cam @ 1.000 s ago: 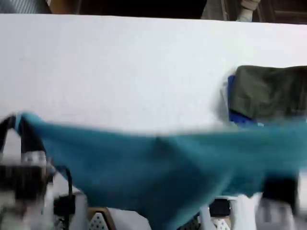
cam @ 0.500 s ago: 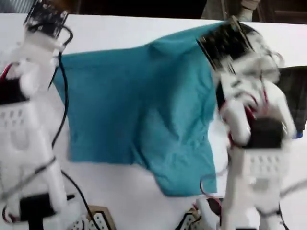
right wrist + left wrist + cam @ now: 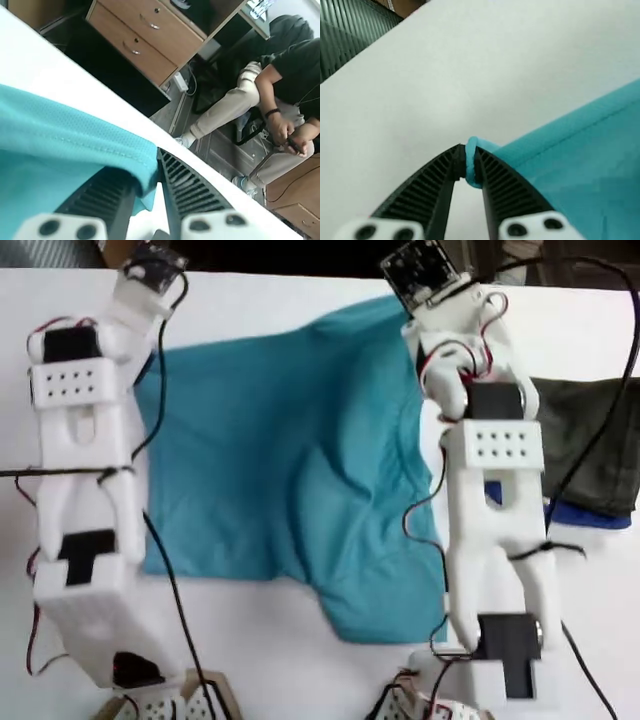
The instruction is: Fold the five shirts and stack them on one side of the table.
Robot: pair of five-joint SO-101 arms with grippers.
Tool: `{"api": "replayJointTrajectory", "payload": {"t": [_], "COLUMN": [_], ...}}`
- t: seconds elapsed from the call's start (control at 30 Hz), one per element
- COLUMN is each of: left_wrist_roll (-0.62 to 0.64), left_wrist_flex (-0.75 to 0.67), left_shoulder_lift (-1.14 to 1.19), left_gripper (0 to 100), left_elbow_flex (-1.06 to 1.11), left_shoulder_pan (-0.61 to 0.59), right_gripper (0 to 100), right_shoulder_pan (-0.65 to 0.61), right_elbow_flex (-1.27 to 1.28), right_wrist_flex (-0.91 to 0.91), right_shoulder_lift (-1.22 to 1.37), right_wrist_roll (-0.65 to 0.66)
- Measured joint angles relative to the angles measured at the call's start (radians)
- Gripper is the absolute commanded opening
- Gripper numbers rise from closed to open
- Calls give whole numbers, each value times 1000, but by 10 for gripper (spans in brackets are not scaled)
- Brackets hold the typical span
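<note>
I am looking past the white tabletop's (image 3: 50, 75) far edge: a wooden drawer unit (image 3: 150, 35) is standing on a grey floor (image 3: 172, 117), and a dark ribbed panel (image 3: 350, 35) is showing beyond one corner.

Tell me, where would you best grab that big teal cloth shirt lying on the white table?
Probably by its two far corners, coming in low from the robot's side. The teal cloth shirt lies mostly flat, so only its stitched edges give something to pinch. The left gripper and right gripper each pinch one such corner now.
</note>
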Motion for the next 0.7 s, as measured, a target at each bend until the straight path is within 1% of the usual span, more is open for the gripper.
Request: {"api": "replayJointTrajectory", "payload": {"t": [0.1, 0.2, 0.33, 0.4, 0.47, 0.53, 0.6, 0.7], "left_wrist_roll": [0, 0, 0, 2, 12, 8, -11, -17], "left_wrist_flex": [84, 201, 387, 466, 497, 503, 505, 505], "left_shoulder_lift": [109, 226, 347, 361, 359, 351, 315, 209], "left_gripper": [26, 26, 26, 26, 26, 26, 26, 26], "left_elbow_flex": [-204, -370, -514, -552, -557, -517, -419, -199], "left_shoulder_pan": [20, 41, 52, 52, 43, 28, 18, 20], "right_gripper": [21, 21, 21, 21, 21, 21, 21, 21], "right_shoulder_pan": [2, 2, 2, 2, 2, 2, 2, 2], "right_elbow_flex": [-107, -196, -252, -261, -261, -261, -261, -261], "right_wrist_flex": [37, 130, 298, 382, 465, 554, 640, 753], "right_shoulder_lift": [78, 138, 158, 158, 158, 158, 157, 138], "right_wrist_roll": [0, 0, 0, 0, 0, 0, 0, 0]}}
